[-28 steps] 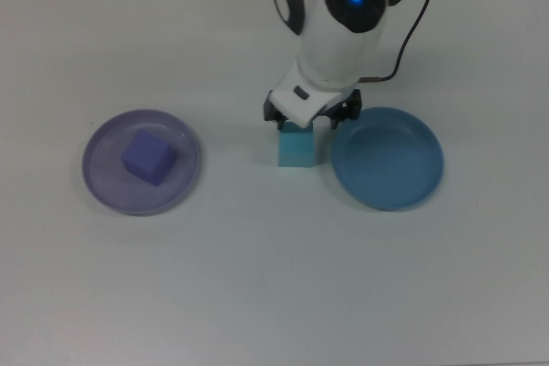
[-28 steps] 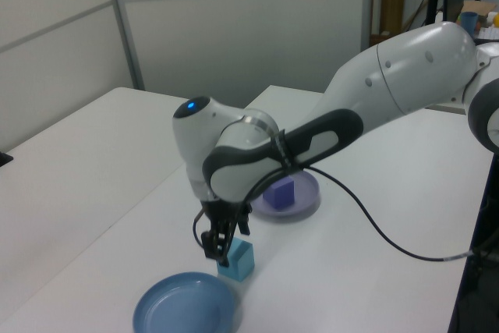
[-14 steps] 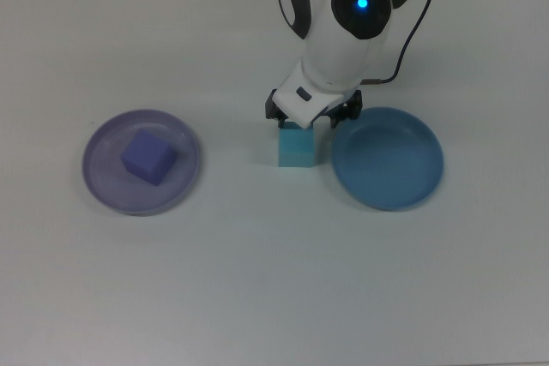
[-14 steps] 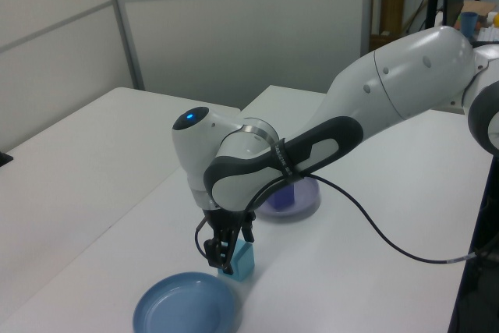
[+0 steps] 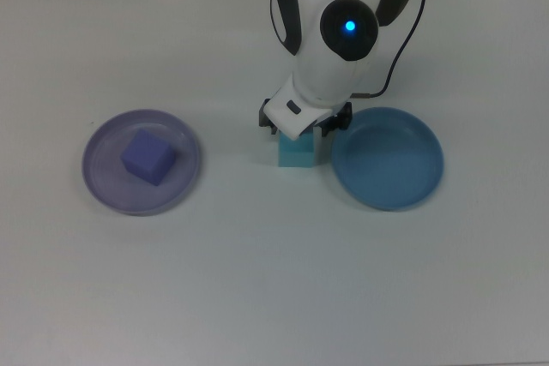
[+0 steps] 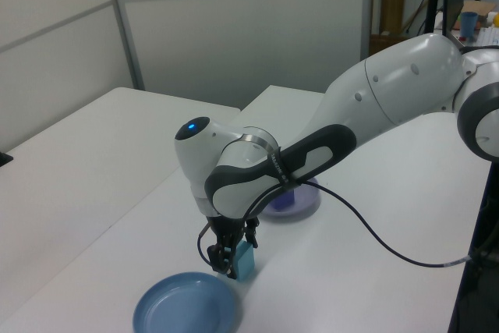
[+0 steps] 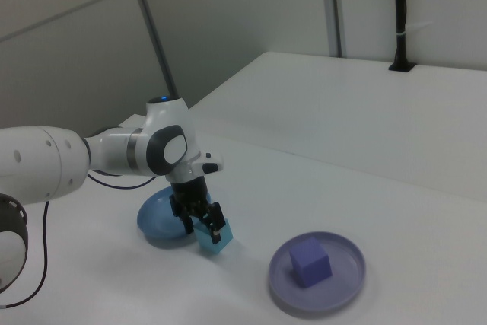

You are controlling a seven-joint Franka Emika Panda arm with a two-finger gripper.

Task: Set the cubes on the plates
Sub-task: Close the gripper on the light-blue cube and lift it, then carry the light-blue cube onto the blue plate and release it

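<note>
The light teal cube (image 5: 298, 154) rests on the table between the two plates, close to the blue plate's (image 5: 390, 160) rim. My gripper (image 5: 298, 132) has come down over it, open, with one finger on each side of the cube (image 7: 216, 238). In the left view the dark fingers (image 6: 226, 257) partly cover the cube (image 6: 245, 261). On the top view's left, the purple cube (image 5: 147, 157) lies inside the lavender plate (image 5: 105, 179). Nothing is on the blue plate (image 7: 156, 215).
The white arm (image 6: 374, 107) reaches in from the left view's right, and a black cable (image 6: 374, 232) hangs from it above the table. A black post (image 7: 401, 20) stands at the far edge in the right view.
My gripper has sunk lower, from just behind and above the teal cube to around it. Neither cube nor plate has shifted.
</note>
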